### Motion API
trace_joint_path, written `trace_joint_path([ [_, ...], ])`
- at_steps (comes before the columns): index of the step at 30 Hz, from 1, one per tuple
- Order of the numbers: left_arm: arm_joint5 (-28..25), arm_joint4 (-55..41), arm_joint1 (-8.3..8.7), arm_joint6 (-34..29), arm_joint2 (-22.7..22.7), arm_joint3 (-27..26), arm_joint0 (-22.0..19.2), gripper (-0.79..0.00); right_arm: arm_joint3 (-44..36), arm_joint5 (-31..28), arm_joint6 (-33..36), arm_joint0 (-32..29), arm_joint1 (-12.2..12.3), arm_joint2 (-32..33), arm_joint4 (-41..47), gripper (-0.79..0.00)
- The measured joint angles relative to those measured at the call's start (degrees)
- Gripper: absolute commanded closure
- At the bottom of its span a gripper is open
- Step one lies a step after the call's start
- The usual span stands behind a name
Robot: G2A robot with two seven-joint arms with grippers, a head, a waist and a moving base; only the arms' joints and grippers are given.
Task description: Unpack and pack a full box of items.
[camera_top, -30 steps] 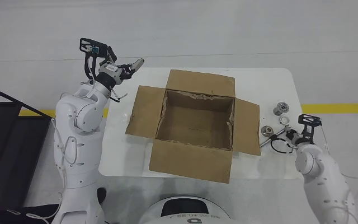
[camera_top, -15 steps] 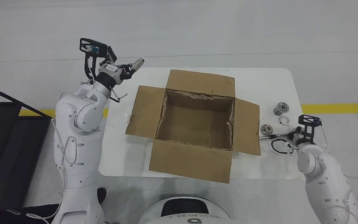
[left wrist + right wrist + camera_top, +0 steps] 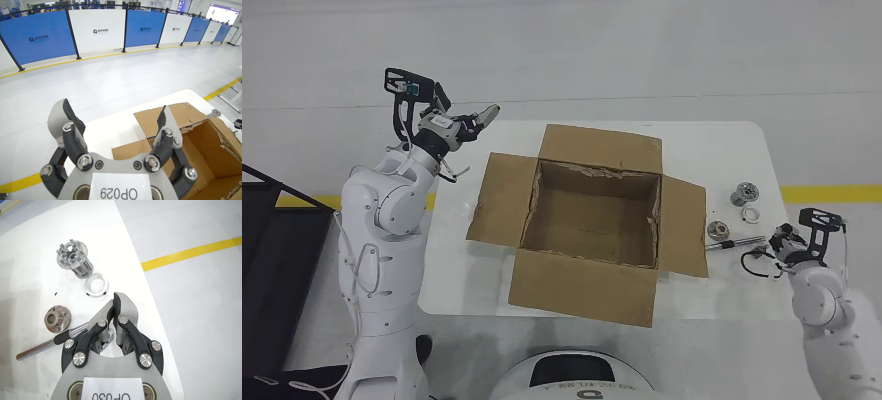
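At the right edge of the table (image 3: pixel 712 150), the right gripper (image 3: pixel 114 303) is seen closed, its jaws pressed together at the tips with nothing held between them. Just under its finger roots one end of the rod (image 3: pixel 43 345) is found; whether that end is touched cannot be told. The rod is laid flat, and its long axis is run from the gripper leftward toward the box (image 3: pixel 587 283), so that its other end is pointed at the box's right side. The flange (image 3: pixel 57 318) is set just beside the rod, on the side away from the robot, and the ring (image 3: pixel 96 284) and the hub (image 3: pixel 73 258) are placed a little beyond, close together. The box is stood open in the middle of the table, flaps spread, and nothing is seen inside it; packing is therefore judged to be the step in hand. The left gripper (image 3: pixel 114 102) is held open above the far left corner, well apart from all the parts, with the box between. The right arm is thus judged the nearer one, and a grasp across the rod, at right angles to its axis, would be called for once the jaws are opened.
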Motion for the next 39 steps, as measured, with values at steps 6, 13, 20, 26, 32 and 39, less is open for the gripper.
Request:
trace_joint_path([
  [6, 0.0, 0.0, 0.0, 0.0, 0.0, 0.0, 0.0, -0.785, -2.18, -0.33, -0.39, -2.71, -0.23, 2.32, 1.28, -0.246],
  [13, 0.0, 0.0, 0.0, 0.0, 0.0, 0.0, 0.0, -0.785, -4.6, -5.05, -0.68, -8.15, -0.35, 4.69, -0.15, -0.372],
  [20, 0.0, 0.0, 0.0, 0.0, 0.0, 0.0, 0.0, -0.785, -5.11, -7.78, 0.4, -9.88, -0.52, 4.52, -1.82, -0.342],
  [26, 0.0, 0.0, 0.0, 0.0, 0.0, 0.0, 0.0, -0.785, -4.61, -6.92, 1.35, -8.36, -0.75, 2.43, -3.75, -0.314],
  [32, 0.0, 0.0, 0.0, 0.0, 0.0, 0.0, 0.0, -0.785, -3.26, -4.23, 3.63, -5.51, -0.9, 0.58, -5.92, -0.274],
  [39, 0.0, 0.0, 0.0, 0.0, 0.0, 0.0, 0.0, -0.785, -2.39, -3.43, 4.2, -4.09, -1.07, -0.34, -7.5, -0.114],
])
